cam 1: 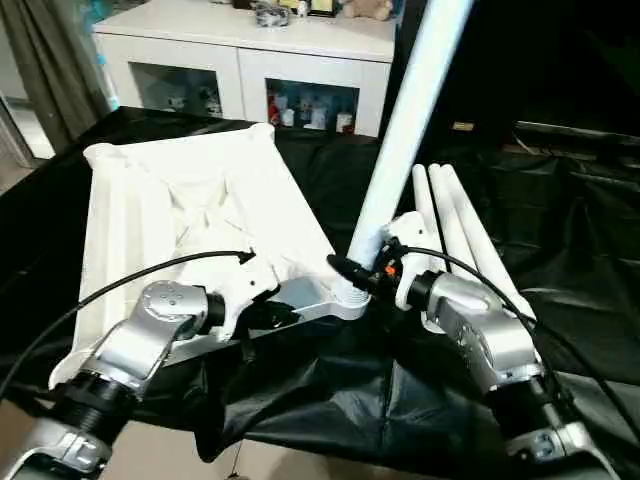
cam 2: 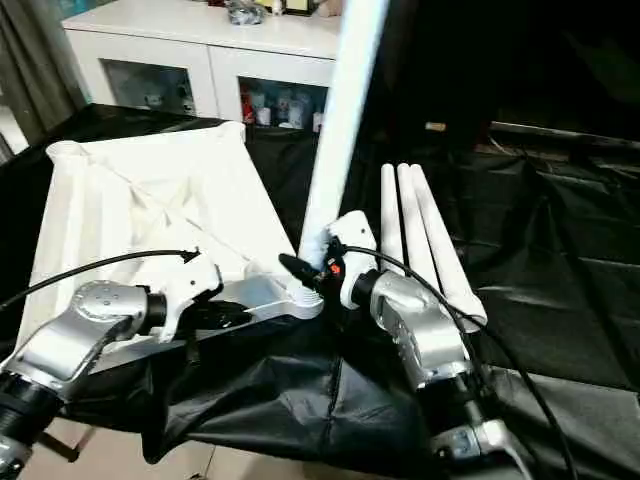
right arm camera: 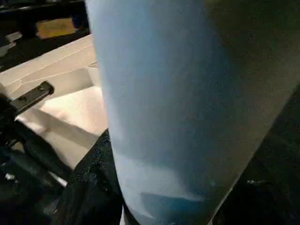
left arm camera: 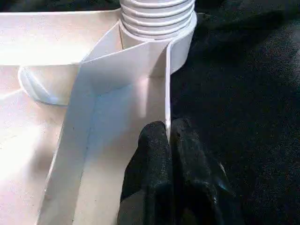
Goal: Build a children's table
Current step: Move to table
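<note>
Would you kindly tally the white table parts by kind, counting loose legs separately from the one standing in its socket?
Table top: 1
Leg standing in the corner socket: 1
Loose legs lying on the black cloth: 3
Total: 5

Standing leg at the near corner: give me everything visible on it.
The standing leg is a round, smooth white plastic tube with a ribbed, threaded base. It rises tilted from the near corner socket of the upside-down tabletop. The right tool holds it low down; the left tool pinches the tabletop's rim nearby.
</note>
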You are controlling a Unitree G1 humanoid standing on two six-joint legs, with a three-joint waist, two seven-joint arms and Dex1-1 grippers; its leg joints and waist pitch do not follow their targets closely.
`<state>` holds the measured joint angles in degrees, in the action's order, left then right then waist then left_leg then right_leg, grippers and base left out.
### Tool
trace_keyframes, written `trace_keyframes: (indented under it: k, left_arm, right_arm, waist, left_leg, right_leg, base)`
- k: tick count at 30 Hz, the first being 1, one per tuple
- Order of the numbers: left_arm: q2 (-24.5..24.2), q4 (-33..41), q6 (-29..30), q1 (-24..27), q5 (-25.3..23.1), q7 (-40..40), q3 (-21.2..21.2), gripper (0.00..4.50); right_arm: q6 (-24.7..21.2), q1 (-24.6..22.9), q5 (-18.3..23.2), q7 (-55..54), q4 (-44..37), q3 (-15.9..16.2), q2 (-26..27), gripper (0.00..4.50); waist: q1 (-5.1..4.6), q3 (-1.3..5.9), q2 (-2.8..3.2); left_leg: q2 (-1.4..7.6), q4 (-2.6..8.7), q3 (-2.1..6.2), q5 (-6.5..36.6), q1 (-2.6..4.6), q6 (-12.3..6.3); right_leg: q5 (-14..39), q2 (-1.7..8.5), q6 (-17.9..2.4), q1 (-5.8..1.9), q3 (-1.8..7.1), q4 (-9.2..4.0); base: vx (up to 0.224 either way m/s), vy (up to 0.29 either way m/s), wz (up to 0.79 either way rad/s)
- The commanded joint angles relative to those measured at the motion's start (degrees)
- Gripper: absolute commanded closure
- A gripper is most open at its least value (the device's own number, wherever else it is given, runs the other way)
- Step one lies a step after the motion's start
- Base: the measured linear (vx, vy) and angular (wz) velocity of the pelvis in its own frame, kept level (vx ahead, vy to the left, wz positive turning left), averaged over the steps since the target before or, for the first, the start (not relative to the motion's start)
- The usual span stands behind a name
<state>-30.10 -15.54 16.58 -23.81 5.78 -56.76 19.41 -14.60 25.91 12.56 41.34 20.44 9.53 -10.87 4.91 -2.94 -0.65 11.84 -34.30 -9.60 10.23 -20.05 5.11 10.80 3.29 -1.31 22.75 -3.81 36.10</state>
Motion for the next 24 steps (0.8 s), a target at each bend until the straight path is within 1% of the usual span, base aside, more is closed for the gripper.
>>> trace_keyframes:
  k: [1,2,4,5,6,7,8,9,10,11,12,13,14,15,16,17,18,20,21,22,23,24]
  left_arm:
    - [-1.5,1.7,-1.6,-0.6,-1.0,-0.2,-1.1,4.50]
    - [-1.7,2.1,-1.8,-0.5,-1.0,-1.1,-0.8,4.50]
    - [-2.0,2.9,-2.4,-0.4,-0.7,-2.7,-0.2,4.50]
    - [-2.2,3.3,-2.6,-0.2,-0.5,-3.4,0.1,4.50]
    - [-2.7,4.2,-2.9,0.0,-0.1,-5.1,0.6,4.50]
    - [-3.0,4.7,-3.0,0.0,0.1,-6.1,0.9,4.50]
    - [-3.5,5.1,-3.0,-0.1,0.3,-7.3,1.2,4.50]
    - [-3.9,5.4,-3.0,-0.2,0.4,-8.4,1.5,4.50]
    - [-4.1,5.5,-3.0,-0.2,0.4,-8.9,1.6,4.50]
    - [-4.2,5.6,-3.1,-0.3,0.4,-9.1,1.7,4.50]
    - [-4.7,6.0,-3.1,-0.5,0.6,-10.5,1.9,4.50]
    - [-5.0,6.2,-3.0,-0.6,0.6,-11.0,2.0,4.50]
    - [-5.3,6.2,-3.1,-0.9,0.6,-11.6,2.1,4.50]
    - [-5.6,6.4,-2.8,-1.2,0.4,-12.1,2.1,4.50]
    - [-5.6,6.3,-2.7,-1.5,0.2,-12.0,1.8,4.50]
    - [-5.6,6.1,-2.6,-1.7,0.1,-11.7,1.5,4.50]
    - [-5.5,6.0,-2.3,-1.9,-0.1,-11.3,1.3,4.50]
    - [-5.1,5.6,-1.6,-2.4,-0.8,-9.3,0.6,4.50]
    - [-4.3,5.4,-0.3,-2.7,-1.0,-7.1,-0.4,4.50]
    - [-4.3,5.4,-0.3,-2.7,-1.0,-7.1,-0.4,4.50]
    - [-3.5,5.5,0.5,-2.8,-0.7,-5.6,-1.2,4.50]
    - [-2.7,5.7,1.7,-2.9,-0.2,-4.3,-2.1,4.50]
  right_arm:
    - [-1.6,-2.7,-2.4,4.2,5.4,4.0,-1.4,2.60]
    - [-1.2,-2.7,-2.2,5.7,6.0,4.1,-1.7,2.60]
    - [-0.7,-2.9,-1.7,8.7,6.3,4.3,-2.5,2.60]
    - [-0.5,-3.1,-1.5,9.9,6.1,4.5,-2.9,2.60]
    - [-0.1,-3.4,-1.1,12.8,5.9,5.1,-4.0,2.60]
    - [-0.1,-3.5,-0.9,14.2,5.7,5.5,-4.6,2.60]
    - [-0.2,-3.5,-0.8,15.7,5.6,6.0,-5.2,2.60]
    - [-0.1,-3.4,-0.8,17.0,5.6,6.4,-5.8,2.60]
    - [0.0,-3.4,-0.9,17.4,5.6,6.5,-6.0,2.60]
    - [0.0,-3.4,-0.9,17.7,5.6,6.6,-6.1,2.60]
    - [0.4,-3.3,-0.9,19.4,5.9,7.1,-6.7,2.60]
    - [0.7,-3.2,-1.0,20.3,6.1,7.3,-7.0,2.60]
    - [1.2,-3.0,-1.2,21.1,6.5,7.6,-7.2,2.60]
    - [2.1,-2.8,-1.8,22.2,7.2,7.8,-7.5,2.60]
    - [2.8,-2.7,-2.2,22.7,7.6,8.0,-7.6,2.60]
    - [3.4,-2.6,-2.4,23.0,8.0,8.1,-7.6,2.60]
    - [3.7,-2.5,-2.5,22.9,8.3,8.1,-7.5,2.60]
    - [4.4,-2.5,-2.7,21.7,8.9,7.7,-6.9,2.60]
    - [5.2,-2.4,-3.4,19.2,9.7,7.2,-6.0,2.60]
    - [5.2,-2.4,-3.4,19.2,9.7,7.2,-6.0,2.60]
    - [6.3,-2.2,-4.2,16.3,10.8,6.6,-5.2,2.60]
    - [7.2,-2.0,-4.8,13.7,12.1,6.0,-4.4,2.60]
  waist:
    - [-0.26,3.03,0.38]
    - [-0.27,3.12,0.18]
    - [-0.29,3.18,0.28]
    - [-0.22,3.28,0.18]
    - [-0.22,3.15,0.03]
    - [-0.21,3.23,0.05]
    - [-0.27,2.81,-0.12]
    - [-0.25,2.89,-0.09]
    - [-0.30,2.74,-0.18]
    - [-0.32,2.71,-0.22]
    - [-0.36,2.24,-0.27]
    - [-0.33,2.02,-0.23]
    - [-0.37,2.03,-0.29]
    - [-0.36,1.69,-0.19]
    - [-0.38,1.50,-0.04]
    - [-0.41,1.45,-0.20]
    - [-0.36,1.19,-0.04]
    - [-0.42,1.11,-0.08]
    - [-0.39,0.81,0.17]
    - [-0.48,0.79,0.02]
    - [-0.49,0.42,0.11]
    - [-0.54,0.24,0.16]
  left_leg:
    - [1.10,4.68,0.56,18.1,0.26,0.92]
    - [1.13,4.64,0.54,17.9,0.25,0.83]
    - [1.17,4.69,0.49,17.2,0.16,0.74]
    - [1.26,4.72,0.49,16.8,0.21,0.73]
    - [1.30,4.76,0.42,16.9,0.24,0.59]
    - [1.38,4.77,0.41,16.7,0.30,0.53]
    - [1.34,4.86,0.27,17.0,0.32,0.15]
    - [1.34,4.87,0.29,16.9,0.32,0.08]
    - [1.35,4.99,0.28,16.9,0.30,-0.06]
    - [1.37,5.04,0.27,17.0,0.35,0.00]
    - [1.33,5.20,0.30,17.8,0.23,-0.06]
    - [1.36,5.28,0.32,18.2,0.27,-0.04]
    - [1.35,5.30,0.34,18.6,0.37,-0.07]
    - [1.34,5.42,0.39,19.0,0.28,-0.03]
    - [1.38,5.53,0.48,19.8,0.36,0.06]
    - [1.39,5.52,0.45,20.4,0.48,0.07]
    - [1.40,5.64,0.53,20.8,0.48,0.12]
    - [1.40,5.74,0.57,21.4,0.56,0.16]
    - [1.46,5.92,0.64,21.9,0.66,0.28]
    - [1.46,5.92,0.56,22.2,0.69,0.34]
    - [1.42,6.00,0.62,23.3,0.77,0.58]
    - [1.41,6.03,0.69,24.0,0.88,0.82]
  right_leg:
    - [25.4,4.26,-5.3,-1.78,2.91,-6.19]
    - [24.8,4.26,-5.6,-1.82,2.89,-6.05]
    - [21.8,4.11,-6.5,-1.91,3.00,-5.71]
    - [19.9,4.11,-7.1,-1.98,3.05,-5.48]
    - [18.2,4.03,-7.7,-1.94,3.07,-5.40]
    - [17.1,4.02,-8.1,-2.03,3.07,-5.27]
    - [16.1,3.89,-8.6,-1.84,3.12,-5.33]
    - [15.6,3.90,-8.8,-1.95,3.13,-5.21]
    - [15.6,3.94,-9.0,-2.00,3.12,-5.26]
    - [15.7,3.97,-9.1,-2.03,3.09,-5.30]
    - [17.1,3.98,-8.8,-1.94,3.11,-5.50]
    - [17.7,4.07,-8.6,-1.82,3.15,-5.62]
    - [18.6,4.06,-8.5,-1.81,3.16,-5.69]
    - [19.2,4.09,-8.4,-1.69,3.17,-5.77]
    - [20.3,4.10,-8.1,-1.61,3.16,-5.87]
    - [21.3,4.14,-8.0,-1.56,3.18,-6.04]
    - [21.9,4.17,-7.9,-1.44,3.17,-6.11]
    - [22.7,4.14,-7.7,-1.47,3.16,-6.24]
    - [23.2,4.15,-7.7,-1.28,3.14,-6.38]
    - [23.3,4.12,-7.8,-1.26,3.16,-6.46]
    - [25.3,4.19,-7.6,-1.09,3.13,-6.65]
    - [26.7,4.26,-7.4,-0.95,3.09,-6.81]
  base:
    - [0.000,0.000,0.00]
    - [0.000,0.000,0.00]
    - [0.000,0.000,0.00]
    - [0.000,0.000,0.00]
    - [0.000,0.000,0.00]
    - [0.000,0.000,0.00]
    - [0.000,0.000,0.00]
    - [0.000,0.000,0.00]
    - [0.000,0.000,0.00]
    - [0.000,0.000,0.00]
    - [0.000,0.000,0.00]
    - [0.000,0.000,0.00]
    - [0.000,0.000,0.00]
    - [0.000,0.000,0.00]
    - [0.000,0.000,0.00]
    - [0.000,0.000,0.00]
    - [0.000,0.000,0.00]
    - [0.000,0.000,0.00]
    - [0.000,0.000,0.00]
    - [0.000,0.000,0.00]
    - [0.000,0.000,0.00]
    - [0.000,0.000,0.00]
